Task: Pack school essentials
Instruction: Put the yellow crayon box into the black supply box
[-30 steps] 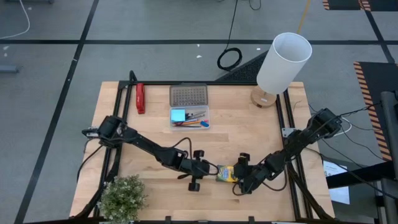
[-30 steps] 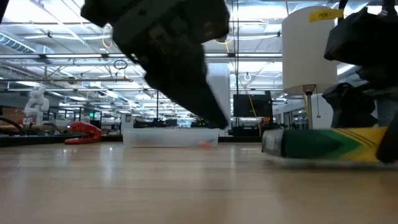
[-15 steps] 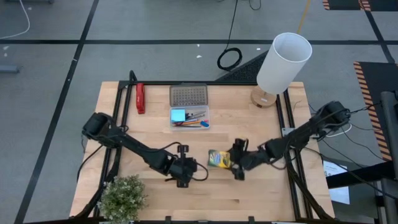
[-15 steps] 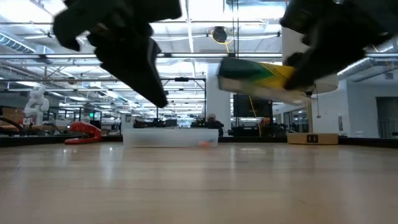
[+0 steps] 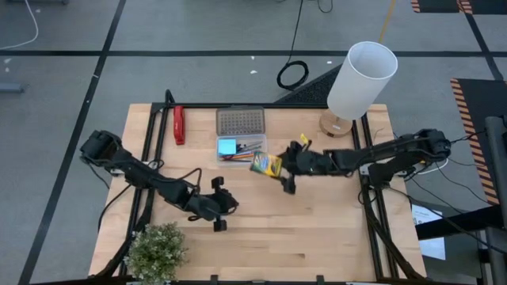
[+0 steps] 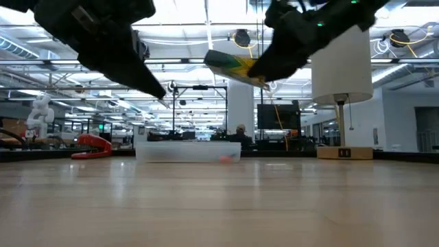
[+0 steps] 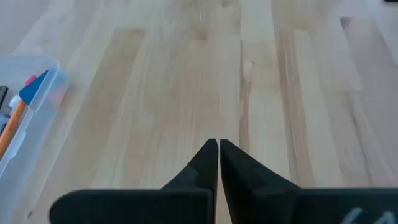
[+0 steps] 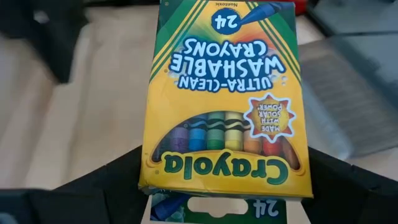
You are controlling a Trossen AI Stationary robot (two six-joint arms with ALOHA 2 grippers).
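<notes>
Crayon box (image 8: pixel 224 93) reads "Crayola 24 Ultra-Clean Washable Crayons".

The right gripper (image 5: pixel 279 168) now holds the crayon box (image 5: pixel 266 164) raised off the table beside the clear case (image 5: pixel 242 149), no longer at the front edge. The left gripper (image 5: pixel 223 207), fingers together, has withdrawn leftward.

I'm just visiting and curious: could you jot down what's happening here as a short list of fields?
Right gripper: shut on the crayon box, held in the air beside the clear case
Left gripper: shut, holds nothing, above bare table
Clear case: open, holds blue note pad and pencils
Lamp: far right corner
</notes>
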